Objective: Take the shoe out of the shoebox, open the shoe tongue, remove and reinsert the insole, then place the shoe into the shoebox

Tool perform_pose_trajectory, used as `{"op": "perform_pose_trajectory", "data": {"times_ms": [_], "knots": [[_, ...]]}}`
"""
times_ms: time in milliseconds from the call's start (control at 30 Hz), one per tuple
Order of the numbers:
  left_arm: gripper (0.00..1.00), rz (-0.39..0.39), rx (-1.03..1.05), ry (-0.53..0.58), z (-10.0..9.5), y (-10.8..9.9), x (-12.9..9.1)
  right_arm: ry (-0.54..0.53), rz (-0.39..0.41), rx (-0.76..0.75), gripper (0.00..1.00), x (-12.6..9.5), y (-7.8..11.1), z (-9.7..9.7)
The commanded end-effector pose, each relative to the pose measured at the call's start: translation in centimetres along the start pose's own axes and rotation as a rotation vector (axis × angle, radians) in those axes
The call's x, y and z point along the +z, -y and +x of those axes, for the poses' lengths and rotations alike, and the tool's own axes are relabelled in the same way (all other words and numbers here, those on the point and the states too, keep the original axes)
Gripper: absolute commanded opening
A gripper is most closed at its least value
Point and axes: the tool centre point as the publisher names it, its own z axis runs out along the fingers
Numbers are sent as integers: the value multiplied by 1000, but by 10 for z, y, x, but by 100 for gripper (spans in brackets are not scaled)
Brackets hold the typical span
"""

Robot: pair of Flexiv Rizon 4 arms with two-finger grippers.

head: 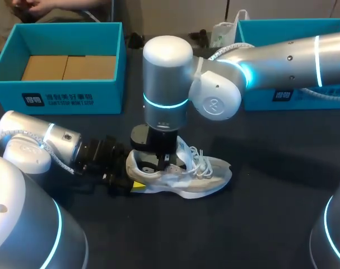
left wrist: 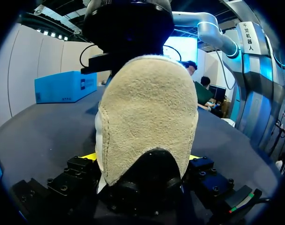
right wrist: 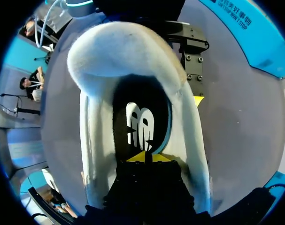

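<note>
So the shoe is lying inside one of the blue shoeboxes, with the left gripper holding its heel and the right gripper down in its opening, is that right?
Not quite: the head view shows the shoe lying on the table, in front of the blue shoeboxes, not inside one. The left gripper does hold its heel, and the right gripper is down in its opening.

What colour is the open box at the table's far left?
Teal blue box, brown cardboard inside; the head view shows it best.
</note>
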Motion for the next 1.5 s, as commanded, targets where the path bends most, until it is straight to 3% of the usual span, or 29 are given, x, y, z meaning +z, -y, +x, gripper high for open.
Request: {"op": "perform_pose_trajectory", "data": {"times_ms": [33,467,700,1067,1300,1500], "knots": [[0,-3,-1,-2,0,-1,0,26,24,-3,0,-13,6,11],[0,-3,-1,-2,0,-1,0,100,25,-48,0,-63,14,2],[0,-3,-1,-2,0,-1,0,136,-37,-61,0,-77,18,-2],[0,-3,-1,-2,0,-1,0,140,-55,-97,0,-90,25,-12],[0,-3,-1,-2,0,-1,0,141,-118,-144,0,-97,18,-16],[0,-3,-1,-2,0,-1,0,117,-187,-202,0,-101,0,-18]]}}
